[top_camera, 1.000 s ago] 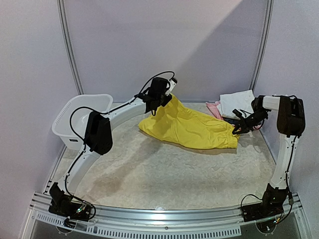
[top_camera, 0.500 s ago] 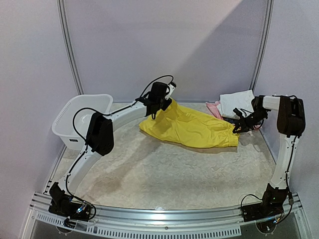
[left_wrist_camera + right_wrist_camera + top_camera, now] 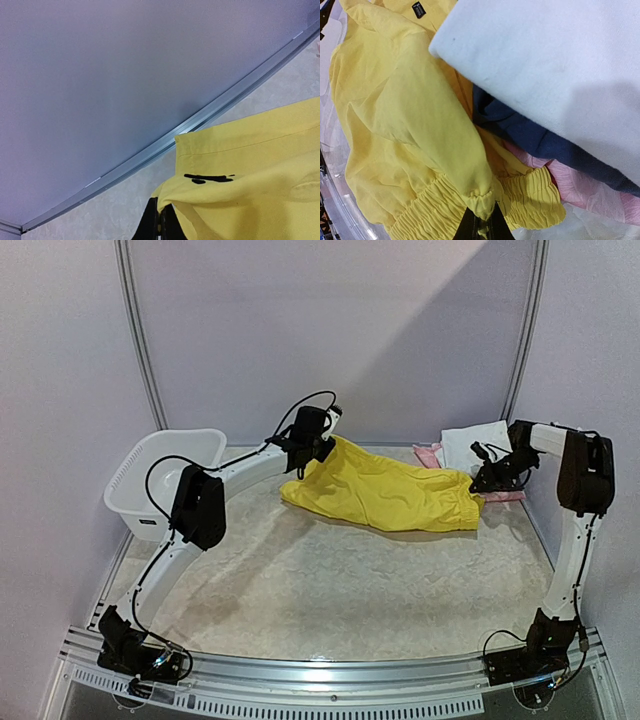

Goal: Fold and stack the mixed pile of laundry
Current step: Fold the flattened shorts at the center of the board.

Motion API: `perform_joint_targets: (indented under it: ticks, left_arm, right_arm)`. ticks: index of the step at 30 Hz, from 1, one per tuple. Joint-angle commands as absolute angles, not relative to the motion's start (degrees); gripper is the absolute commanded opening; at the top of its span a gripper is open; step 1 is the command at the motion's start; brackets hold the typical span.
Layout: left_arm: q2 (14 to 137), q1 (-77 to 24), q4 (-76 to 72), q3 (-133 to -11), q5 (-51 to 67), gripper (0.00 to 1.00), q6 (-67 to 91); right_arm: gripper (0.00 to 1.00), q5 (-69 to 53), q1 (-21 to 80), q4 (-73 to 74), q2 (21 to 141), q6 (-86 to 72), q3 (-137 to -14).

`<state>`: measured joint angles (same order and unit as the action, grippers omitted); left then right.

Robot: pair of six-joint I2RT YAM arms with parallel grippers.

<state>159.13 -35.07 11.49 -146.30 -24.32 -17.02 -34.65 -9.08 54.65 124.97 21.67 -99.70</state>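
Yellow shorts (image 3: 385, 495) are stretched out between your two hands, with the long axis running side to side across the far part of the surface (image 3: 330, 590). The gathered elastic waistband points toward your right hand (image 3: 482, 483), and the leg end toward your left hand (image 3: 318, 452).

Your left hand is pinched together on a hemmed corner of the yellow cloth. In its wrist view the fingers (image 3: 160, 227) disappear into a fold just below a small black marking (image 3: 207, 177). That end is held raised, and the fabric drapes down and away from it toward the surface.

Your right hand is clamped on the edge of the shorts, right by the ruffled waistband. In the right wrist view the black label (image 3: 418, 9) sits far up the cloth from the fingers. Just beyond this hand lies the folded white T-shirt (image 3: 560, 60), on top of a navy garment (image 3: 530, 135) and a pink one (image 3: 580, 190). The waistband touches that pile. A white basket (image 3: 150, 480) stands well off to the outer side of your left arm.

Compared with a second ago, your right hand has moved toward the back wall. The right hand now sits against the front of the white stack, and the waistband end has been carried back with it. Neither grip has changed.
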Motion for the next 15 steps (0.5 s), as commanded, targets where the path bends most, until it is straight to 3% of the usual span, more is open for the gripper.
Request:
perform_joint_targets:
  ticks: [1, 15]
  left_arm:
    - [160.92, -33.62, 11.41, -147.68, -23.01, 0.00, -15.22]
    - [161.61, -31.51, 10.51, -148.72, -23.11, 0.00, -14.34]
  right_arm:
    - [0.06, -34.82, -9.75, 54.03, 120.81, 21.67, -100.75]
    - [0.09, -28.03, -9.76, 57.44, 129.66, 18.48, -108.12]
